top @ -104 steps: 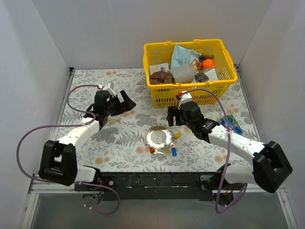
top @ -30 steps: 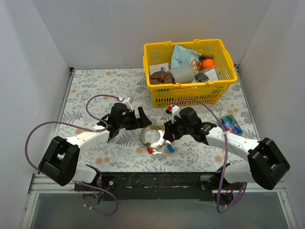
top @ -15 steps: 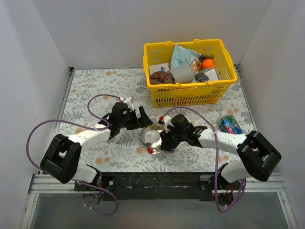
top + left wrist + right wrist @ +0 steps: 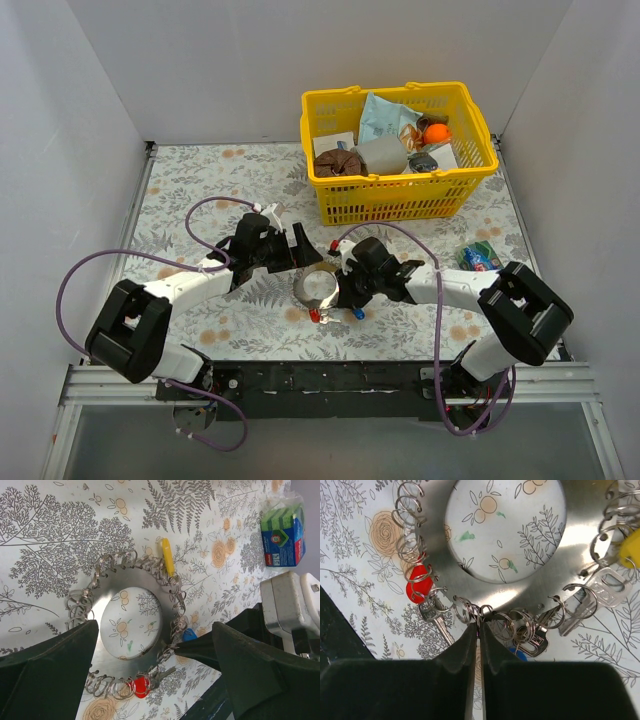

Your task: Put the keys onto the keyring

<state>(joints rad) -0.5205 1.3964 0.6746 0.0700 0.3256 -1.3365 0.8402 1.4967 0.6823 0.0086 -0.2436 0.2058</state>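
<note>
The keyring (image 4: 312, 288) is a wide shiny metal band, flat on the floral table, with small wire rings all round its rim (image 4: 440, 545) (image 4: 125, 578). Three keys hang from those rings: a red-headed one (image 4: 418, 584) (image 4: 141, 686), a blue-headed one (image 4: 519, 654) (image 4: 189, 635) and a yellow-headed one (image 4: 631, 547) (image 4: 167, 562). My right gripper (image 4: 479, 625) (image 4: 346, 291) is shut, pinching one small wire ring at the band's near-right edge. My left gripper (image 4: 152, 645) (image 4: 300, 254) hangs wide open above the keyring, one finger on each side, touching nothing.
A yellow plastic basket (image 4: 400, 205) full of odds and ends stands behind the keyring at the back right. A packet of green and blue sponges (image 4: 478, 258) (image 4: 282, 530) lies to the right. White walls close in the table.
My right gripper has slid left to the keyring's edge and closed on a small wire ring. The left gripper has stayed open, almost still, over the ring.
</note>
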